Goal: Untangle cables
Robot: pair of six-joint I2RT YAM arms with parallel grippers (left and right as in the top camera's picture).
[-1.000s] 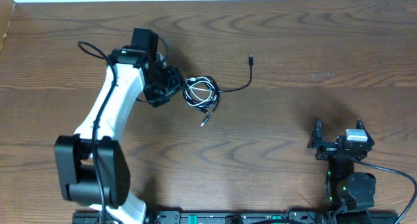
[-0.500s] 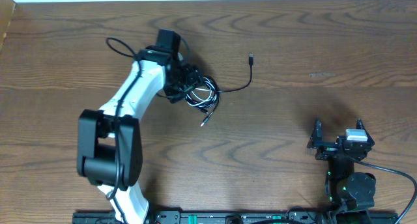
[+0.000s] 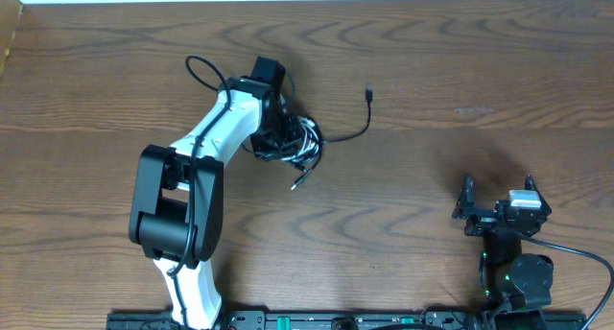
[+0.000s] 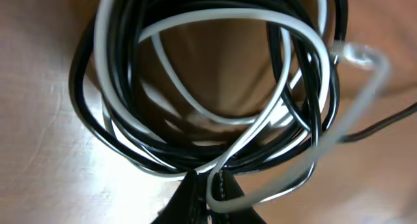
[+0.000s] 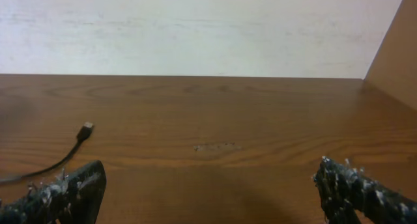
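Observation:
The cables (image 3: 305,141) lie in a tangled coil of black and white loops left of the table's middle. One black cord runs right to a plug (image 3: 369,86), and another end (image 3: 299,180) trails toward the front. My left gripper (image 3: 284,138) sits at the coil's left side. Seen from the left wrist, the black loops (image 4: 107,87) and a white cable (image 4: 195,19) fill the frame, and the left gripper (image 4: 207,188) is shut on strands at the coil's near edge. My right gripper (image 3: 499,210) rests open at the front right, holding nothing.
The thick black wire (image 3: 203,69) of the left arm loops behind its wrist. In the right wrist view, the right gripper (image 5: 212,191) faces bare wood, with the black cord's plug (image 5: 85,129) at the left. A pale wall borders the table's far edge.
My left arm has swung right onto the tangle, and its gripper has gone from open to shut on the coil's strands. The right arm has not moved.

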